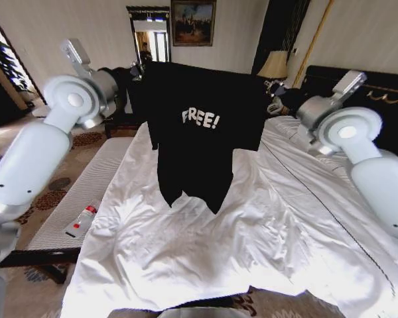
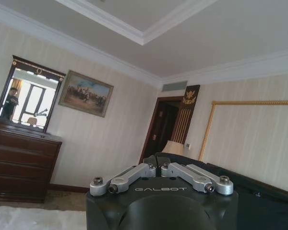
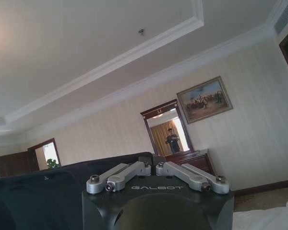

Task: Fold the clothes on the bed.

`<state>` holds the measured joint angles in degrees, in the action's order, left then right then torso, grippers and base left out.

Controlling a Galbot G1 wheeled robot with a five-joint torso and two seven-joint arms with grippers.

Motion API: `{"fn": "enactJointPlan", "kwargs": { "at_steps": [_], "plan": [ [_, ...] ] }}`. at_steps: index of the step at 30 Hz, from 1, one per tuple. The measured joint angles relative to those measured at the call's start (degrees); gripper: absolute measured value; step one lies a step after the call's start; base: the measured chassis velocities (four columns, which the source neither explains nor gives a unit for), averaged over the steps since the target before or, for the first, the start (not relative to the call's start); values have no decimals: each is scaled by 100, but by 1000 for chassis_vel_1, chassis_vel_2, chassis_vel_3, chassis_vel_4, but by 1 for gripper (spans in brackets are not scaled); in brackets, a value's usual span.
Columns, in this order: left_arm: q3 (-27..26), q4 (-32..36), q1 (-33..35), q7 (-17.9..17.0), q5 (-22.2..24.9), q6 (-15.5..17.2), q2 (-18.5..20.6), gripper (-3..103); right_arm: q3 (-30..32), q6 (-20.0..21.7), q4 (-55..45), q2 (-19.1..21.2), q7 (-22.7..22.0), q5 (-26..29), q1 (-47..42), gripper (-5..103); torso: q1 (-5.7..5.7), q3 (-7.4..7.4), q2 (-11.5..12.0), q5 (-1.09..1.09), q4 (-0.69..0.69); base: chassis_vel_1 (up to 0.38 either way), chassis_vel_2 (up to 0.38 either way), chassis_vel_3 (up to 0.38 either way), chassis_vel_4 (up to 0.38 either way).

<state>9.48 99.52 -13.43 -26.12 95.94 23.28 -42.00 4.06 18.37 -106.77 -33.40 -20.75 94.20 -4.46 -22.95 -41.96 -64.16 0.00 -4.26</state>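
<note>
We hold both arms raised and reaching forward, elbows bent out to each side. Our left gripper [image 2: 156, 168] sits high on our left, its fingers [image 2: 149, 170] drawn together at the tips and pinched on black cloth. Our right gripper [image 3: 153, 166] is lifted to about the same height on our right, its fingers [image 3: 145, 167] likewise closed on the cloth.

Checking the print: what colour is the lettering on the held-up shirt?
White "FREE!" lettering on the black short-sleeved T-shirt; head view.
</note>
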Motion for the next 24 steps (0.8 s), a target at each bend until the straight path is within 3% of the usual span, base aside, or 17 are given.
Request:
{"fn": "enactJointPlan", "kwargs": {
  "at_steps": [6, 13, 20, 22, 24],
  "plan": [
    [-49, 234, -22, -10, 109, 6, 157, 0, -93, 13, -28, 63, -94, 146, 123, 0, 1, 0, 0, -2, 1, 0, 0, 0, 0],
    [-423, 974, 244, -81, 571, 101, 663, 0, 221, 74, -433, 225, -250, 436, -137, 0, 0, 0, 0, 0, -2, 0, 0, 0, 0],
    [-1184, 2070, 811, -211, 1569, 128, 1610, 0, 1193, 327, -1516, 574, -708, 1082, -724, 0, 2, 2, 0, -4, 3, 0, 0, 0, 0],
    [-1229, 2142, 835, -217, 1634, 130, 1664, 0, 1282, 353, -1602, 624, -733, 1119, -795, 0, 2, 1, -1, -4, 3, 0, 0, 0, 0],
    [-1519, 2590, 1008, -240, 2036, 103, 2067, 0, 2159, 527, -2162, 1000, -836, 1360, -1563, 0, 2, 2, -1, -1, 0, 0, 0, 0, 0]
  ]
}}
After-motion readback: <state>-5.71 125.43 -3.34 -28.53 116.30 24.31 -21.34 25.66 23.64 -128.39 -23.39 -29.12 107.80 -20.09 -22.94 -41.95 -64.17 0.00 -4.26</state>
